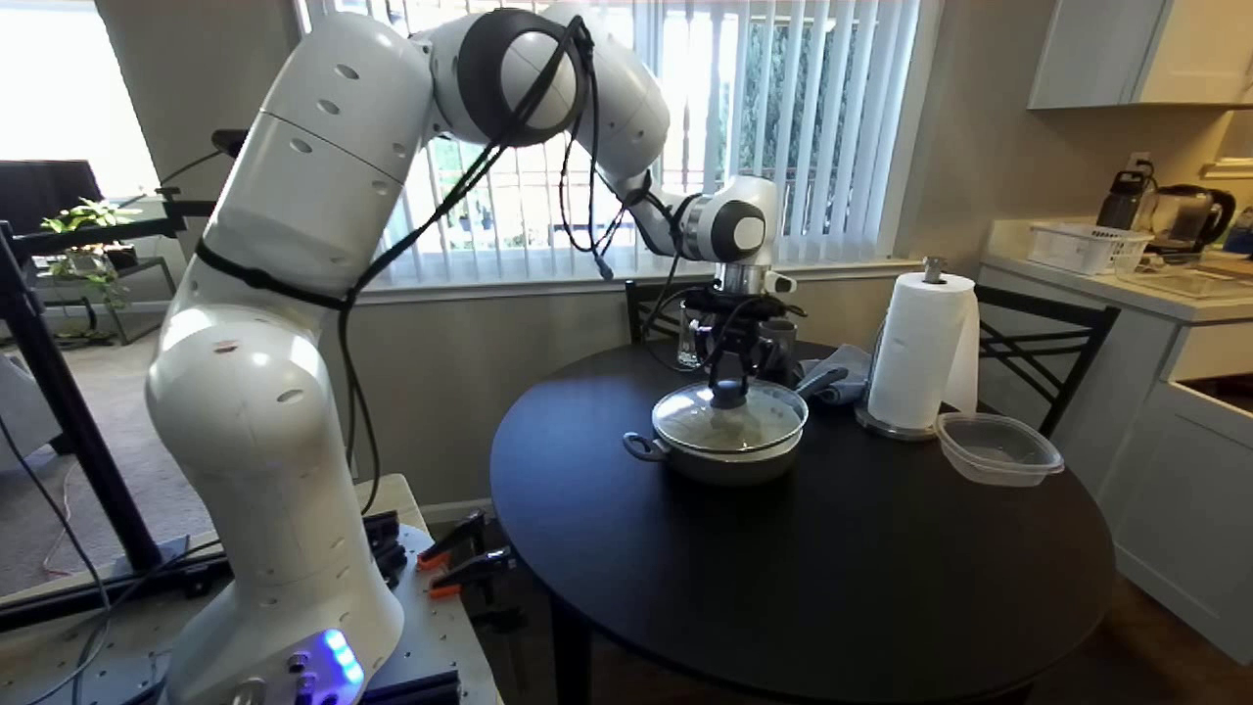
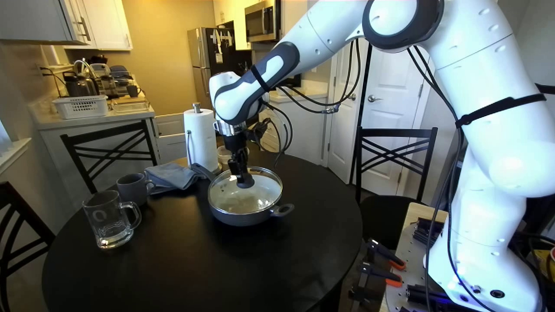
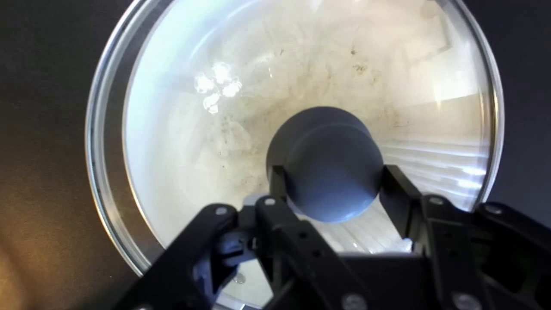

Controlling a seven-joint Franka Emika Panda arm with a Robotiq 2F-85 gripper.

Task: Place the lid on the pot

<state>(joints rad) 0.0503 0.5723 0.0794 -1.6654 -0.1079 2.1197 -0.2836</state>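
In an exterior view, the near part of the round table is clear; the far right is obstructed by a paper-towel roll and plastic container.

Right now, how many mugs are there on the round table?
2. In an exterior view, the glass beer mug stands in front, the grey mug behind it, beside the blue-grey cloth. I see no others there.

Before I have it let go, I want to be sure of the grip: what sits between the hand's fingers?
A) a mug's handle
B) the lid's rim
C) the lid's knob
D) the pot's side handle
C: in the wrist view, the dark round knob of the lid sits between the fingers of the hand, one on each side.
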